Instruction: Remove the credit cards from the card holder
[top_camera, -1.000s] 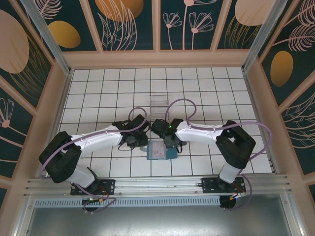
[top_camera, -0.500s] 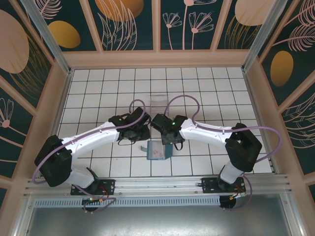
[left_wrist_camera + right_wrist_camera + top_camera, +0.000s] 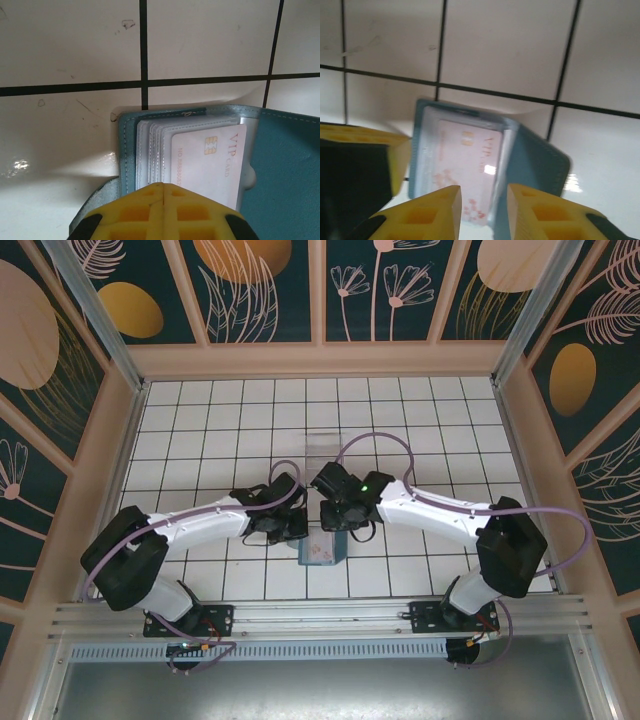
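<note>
**Card holder** (image 3: 322, 550): slate-blue bifold wallet, lying open and flat on the white tiled table (image 3: 200, 420), near the arm bases, just below both grippers in the top view. Stack of clear plastic sleeves (image 3: 150, 150) sewn into one half; plain blue flap (image 3: 285, 165) beside it, raised slightly in the right wrist view.

**Credit card** (image 3: 207, 160): whitish, gold chip, "VIP CARD" lettering, pink pattern. Seated in the topmost sleeve, one long edge toward the thumb notch (image 3: 251, 176).

**Left gripper** (image 3: 163, 192): yellow pads pressed together, no gap between them, set over the far left corner of the sleeve half. Whether anything is pinched between them: cannot tell.

**Right gripper** (image 3: 484, 200): yellow fingers parted by a narrow gap, nothing held, poised above the far end of the whitish card (image 3: 467, 170).

**Handling, judged:** card light, thin, stiff, glossy and probably slippery; likely to cling inside the sleeve. Wallet light and soft, likely to drag along unless pinned. Best hold: exposed card edge at the notch, pinched across its faces, drawn straight out along the sleeve with the blue half held down.

**Also present:** clear plastic box (image 3: 325, 445), farther back on the table, well apart from the wallet.
</note>
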Controlling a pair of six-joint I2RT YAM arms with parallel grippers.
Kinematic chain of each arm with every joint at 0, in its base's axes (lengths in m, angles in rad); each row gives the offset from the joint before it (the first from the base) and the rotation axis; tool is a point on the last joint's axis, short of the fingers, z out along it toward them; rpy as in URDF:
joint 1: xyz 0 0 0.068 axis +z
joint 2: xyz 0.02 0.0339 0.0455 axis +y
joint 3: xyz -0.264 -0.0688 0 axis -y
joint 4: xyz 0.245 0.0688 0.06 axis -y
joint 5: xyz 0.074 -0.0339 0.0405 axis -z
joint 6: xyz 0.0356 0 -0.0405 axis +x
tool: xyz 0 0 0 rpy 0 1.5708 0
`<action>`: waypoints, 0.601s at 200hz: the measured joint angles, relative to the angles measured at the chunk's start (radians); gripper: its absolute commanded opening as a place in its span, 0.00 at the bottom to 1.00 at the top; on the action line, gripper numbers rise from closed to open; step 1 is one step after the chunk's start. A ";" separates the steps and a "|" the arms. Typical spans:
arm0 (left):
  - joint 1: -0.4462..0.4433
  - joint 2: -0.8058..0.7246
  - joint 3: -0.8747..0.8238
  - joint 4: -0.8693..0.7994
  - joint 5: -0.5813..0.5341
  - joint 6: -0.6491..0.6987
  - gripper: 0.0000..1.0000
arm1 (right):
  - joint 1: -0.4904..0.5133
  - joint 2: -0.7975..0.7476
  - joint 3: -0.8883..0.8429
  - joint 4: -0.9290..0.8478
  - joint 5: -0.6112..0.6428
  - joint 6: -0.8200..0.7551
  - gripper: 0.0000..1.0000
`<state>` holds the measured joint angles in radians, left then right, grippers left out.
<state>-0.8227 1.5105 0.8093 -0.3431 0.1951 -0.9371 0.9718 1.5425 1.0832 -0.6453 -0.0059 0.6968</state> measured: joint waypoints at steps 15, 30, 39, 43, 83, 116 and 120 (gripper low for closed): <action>0.000 0.000 -0.005 0.008 0.005 -0.004 0.02 | -0.010 -0.003 -0.044 0.063 -0.066 0.017 0.28; 0.000 0.000 -0.005 0.014 0.007 -0.005 0.02 | -0.022 -0.003 -0.098 0.124 -0.123 0.026 0.27; 0.000 0.000 -0.005 0.019 0.007 -0.005 0.02 | -0.029 -0.003 -0.126 0.150 -0.150 0.036 0.27; 0.000 0.000 -0.005 0.021 0.008 -0.005 0.02 | -0.034 -0.003 -0.138 0.161 -0.159 0.037 0.27; 0.000 0.000 -0.005 0.026 0.008 -0.005 0.02 | -0.075 -0.003 -0.258 0.261 -0.236 0.062 0.29; 0.000 0.004 -0.005 0.027 0.016 -0.008 0.03 | -0.110 -0.007 -0.348 0.348 -0.292 0.077 0.35; 0.000 0.006 -0.005 0.027 0.016 -0.008 0.03 | -0.116 -0.011 -0.356 0.360 -0.301 0.077 0.36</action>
<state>-0.8227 1.5162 0.8040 -0.3164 0.2115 -0.9451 0.8562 1.5311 0.7269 -0.2848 -0.3065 0.7742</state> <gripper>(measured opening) 0.053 0.351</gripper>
